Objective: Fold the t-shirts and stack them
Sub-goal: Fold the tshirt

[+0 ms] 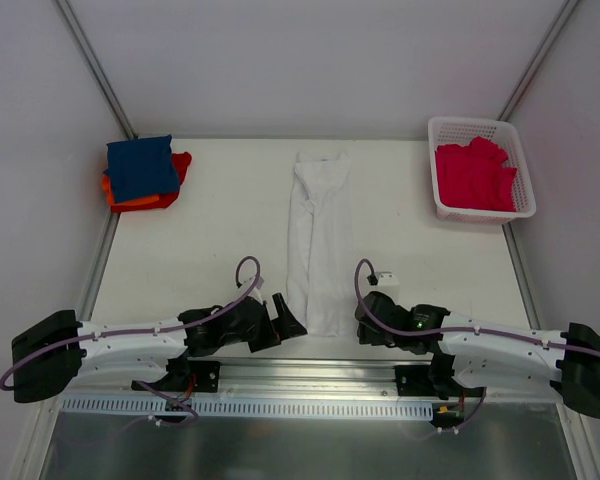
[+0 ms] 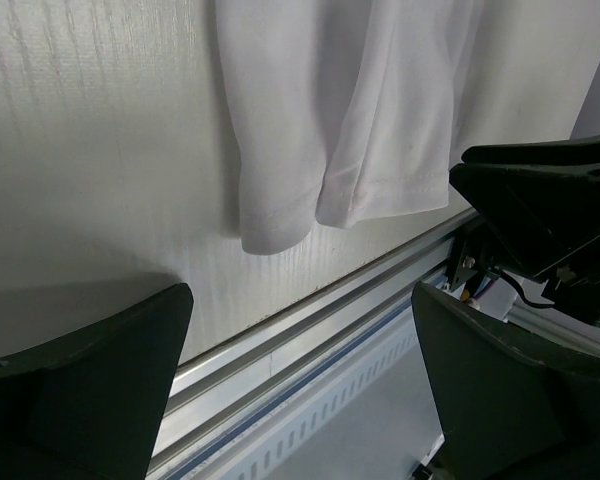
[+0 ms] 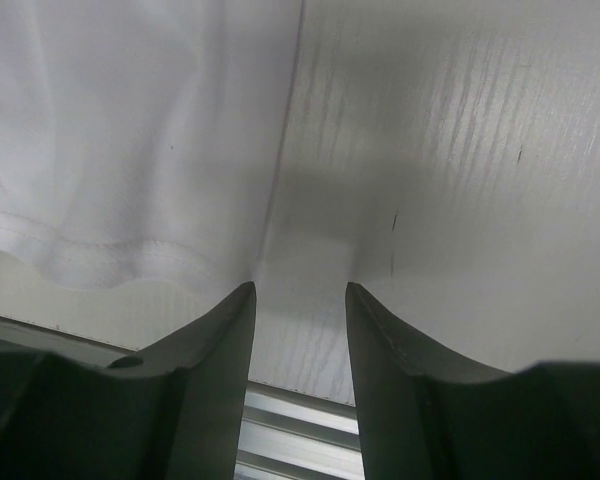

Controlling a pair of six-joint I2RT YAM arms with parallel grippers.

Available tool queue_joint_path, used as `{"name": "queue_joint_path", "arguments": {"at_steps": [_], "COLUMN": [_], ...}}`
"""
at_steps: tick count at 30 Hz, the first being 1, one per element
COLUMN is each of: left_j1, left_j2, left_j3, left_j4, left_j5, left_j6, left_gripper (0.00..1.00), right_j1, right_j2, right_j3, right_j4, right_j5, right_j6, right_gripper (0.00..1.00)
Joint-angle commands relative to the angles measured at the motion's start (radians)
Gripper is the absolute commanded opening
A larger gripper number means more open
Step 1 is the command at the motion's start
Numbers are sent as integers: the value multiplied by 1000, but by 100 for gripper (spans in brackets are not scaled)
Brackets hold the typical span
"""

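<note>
At bench [image 1: 200,230] centre in the overhead view, the white t-shirt [image 1: 320,230] lies flat. It is folded into a narrow strip running from 12 o'clock to 6 o'clock, collar end far, hem near.

The left pincer [image 1: 288,325] sits at 9 o'clock of the hem, just beside its corner. Its fingers [image 2: 80,390] are spread wide with nothing between them. In the left wrist view the hem [image 2: 350,120] lies at 12 o'clock, apart from both fingers.

The right pincer [image 1: 364,320] sits at 3 o'clock of the hem. Its fingers [image 3: 210,370] stand apart, with bare bench showing in the gap and no cloth pinched. In the right wrist view the shirt lies at 10 o'clock, and its side edge ends just beside one fingertip. Contact there cannot be determined.

At 10 o'clock on the bench, a folded navy t-shirt [image 1: 140,168] rests on an orange and a red t-shirt [image 1: 180,165]. At 2 o'clock, a crimson-pink t-shirt [image 1: 475,178] lies inside a white basket [image 1: 480,125]. Both are well apart from the pincers.
</note>
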Motion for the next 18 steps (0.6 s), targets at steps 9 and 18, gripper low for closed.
{"name": "queue_joint_path", "arguments": {"at_steps": [9,18], "left_j1": [-8,-8], "left_j2": [66,112], "left_j3": [-19,-14], "left_j4": [-158,-138], "left_j5": [-140,-141], "left_j6": [31,34], "left_gripper": [93,87], "right_j1": [45,52], "right_j2": [20,23], "right_j3": [9,29], "right_j4": [34,41], "right_j5": [81,101], "right_j6": [64,52], "right_gripper": [48,54]}}
